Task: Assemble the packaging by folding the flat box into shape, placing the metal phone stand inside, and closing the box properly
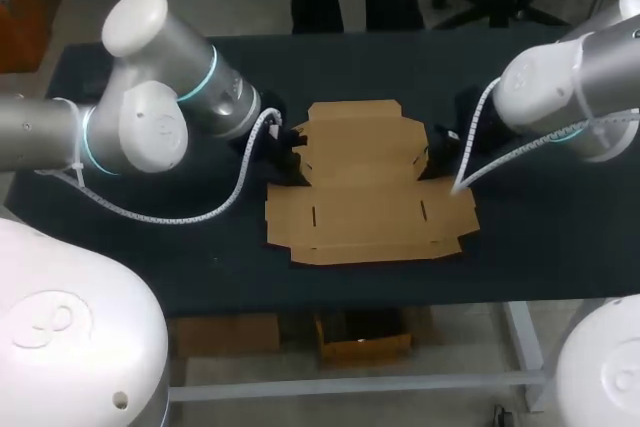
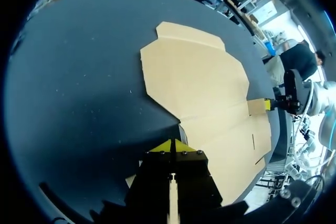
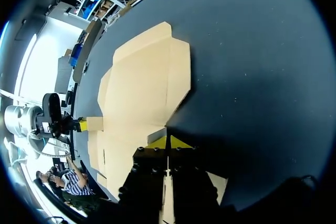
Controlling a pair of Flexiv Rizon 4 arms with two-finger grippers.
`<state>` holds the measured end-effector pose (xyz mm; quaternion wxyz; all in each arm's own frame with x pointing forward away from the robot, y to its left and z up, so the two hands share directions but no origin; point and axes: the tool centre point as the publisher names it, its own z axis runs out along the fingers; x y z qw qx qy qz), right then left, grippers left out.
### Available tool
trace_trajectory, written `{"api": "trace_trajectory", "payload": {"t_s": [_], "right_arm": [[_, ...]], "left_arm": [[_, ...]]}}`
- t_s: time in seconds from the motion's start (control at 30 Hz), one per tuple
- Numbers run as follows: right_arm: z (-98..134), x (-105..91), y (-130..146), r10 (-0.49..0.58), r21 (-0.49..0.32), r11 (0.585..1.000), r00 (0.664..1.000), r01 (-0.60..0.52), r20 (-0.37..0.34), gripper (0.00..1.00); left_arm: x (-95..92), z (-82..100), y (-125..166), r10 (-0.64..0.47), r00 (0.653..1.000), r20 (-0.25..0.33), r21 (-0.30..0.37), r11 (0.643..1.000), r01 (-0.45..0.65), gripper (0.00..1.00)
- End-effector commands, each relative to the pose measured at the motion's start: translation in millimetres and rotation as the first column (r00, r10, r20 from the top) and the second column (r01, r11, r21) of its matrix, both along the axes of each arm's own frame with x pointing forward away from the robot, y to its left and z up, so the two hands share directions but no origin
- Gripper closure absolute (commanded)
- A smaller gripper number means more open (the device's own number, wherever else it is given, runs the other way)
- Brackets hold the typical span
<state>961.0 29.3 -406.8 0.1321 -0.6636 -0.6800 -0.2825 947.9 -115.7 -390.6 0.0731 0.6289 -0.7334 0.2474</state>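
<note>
Plainly found the flat cardboard box blank [image 1: 370, 182] lying loose on the dark surface [image 1: 560, 247], near its middle and between both arms, open to sliding or twisting under any uneven push from one side. Judged a second hazard too: closed tips riding over the thin edge rather than under it, and creasing a side tab [image 2: 257, 106] away from its score line. Saw the left end effector [image 2: 172, 146] fully closed, yellow tips pressed together with nothing between them, set against a notch in the blank's left edge. Saw the right end effector [image 3: 168, 142] the same, closed and empty, at the matching notch opposite. Noted the blank as pale brown and wholly unfolded, with stepped flaps along the far edge, small slots cut in the near panel and faint score lines across it. Could not confirm any lifting of either tab.
</note>
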Motion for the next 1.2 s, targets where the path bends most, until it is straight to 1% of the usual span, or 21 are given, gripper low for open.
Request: {"api": "trace_trajectory", "payload": {"t_s": [0.03, 0.47, 0.83, 1.2], "right_arm": [[2.8, -4.4, 3.8, -0.012, -0.023, 1.000, 1.000, 0.012, 0.007, 1.00], [4.9, -5.0, 5.5, -0.021, -0.030, 0.999, 1.000, 0.022, 0.021, 1.00], [4.9, -1.4, 8.6, -0.017, -0.031, 0.999, 0.999, 0.018, 0.030, 1.00], [5.8, -0.3, 13.6, -0.020, -0.047, 0.999, 0.999, 0.021, 0.030, 1.00]], "left_arm": [[-2.0, 1.8, -3.3, 0.004, 1.000, 0.003, 0.011, 1.000, -0.004, 1.00], [-1.7, 4.7, -8.3, -0.011, 1.000, 0.013, 0.012, 1.000, 0.011, 1.00], [-1.3, 7.1, -14.9, -0.033, 0.999, 0.020, 0.012, 0.999, 0.033, 1.00], [-0.5, 5.3, -19.8, -0.048, 0.999, 0.017, 0.012, 0.999, 0.047, 1.00]]}}
